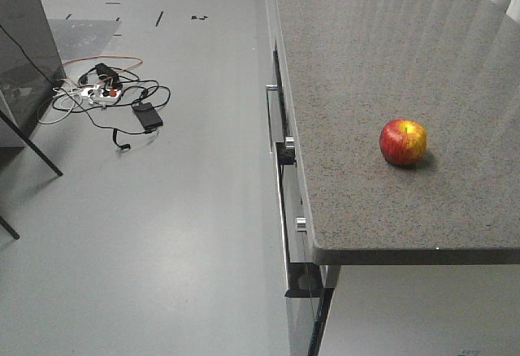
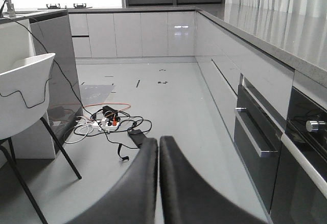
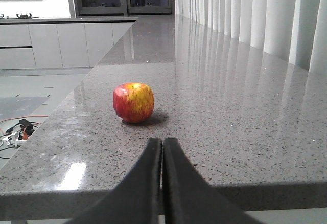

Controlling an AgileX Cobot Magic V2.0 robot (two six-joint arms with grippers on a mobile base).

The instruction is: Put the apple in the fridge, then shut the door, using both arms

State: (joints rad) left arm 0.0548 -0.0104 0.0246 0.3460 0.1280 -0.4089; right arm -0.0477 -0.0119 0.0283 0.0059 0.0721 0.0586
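- Basically, nothing of the task can be counted as done yet, judging from how things lie.
- The apple point(image 1: 403, 141) is seen sitting upright on the speckled grey bench point(image 1: 366, 55), toward its near end and set in from the edge above the drawers. Nothing is touching it.
- The right pincer point(image 3: 162, 142) is pressed together with nothing pinched between its fingers. It's pointed a little to the right of the apple from just off the bench's near edge, with a stretch of bare stone left between them.
- The left pincer point(image 2: 159, 141) is pressed together and empty too. It's aimed out over the floor point(image 2: 168, 101), toward a tangle of cables point(image 2: 110, 124) and not at the bench.
- The fridge can't be made out for sure in any of the three views, and neither can the door, so whether it's standing open can't be told.
- What's left, as far as can be judged:
  - The right pincer has to be spread, brought round the apple and closed on it.
  - The apple has to be lifted off the bench and set inside the fridge.
  - The door has to be pushed shut, probably a job for the left arm since both are meant to be used.
- So progress is pegged at the very start, and the grasp on the apple is taken to be the step in hand.
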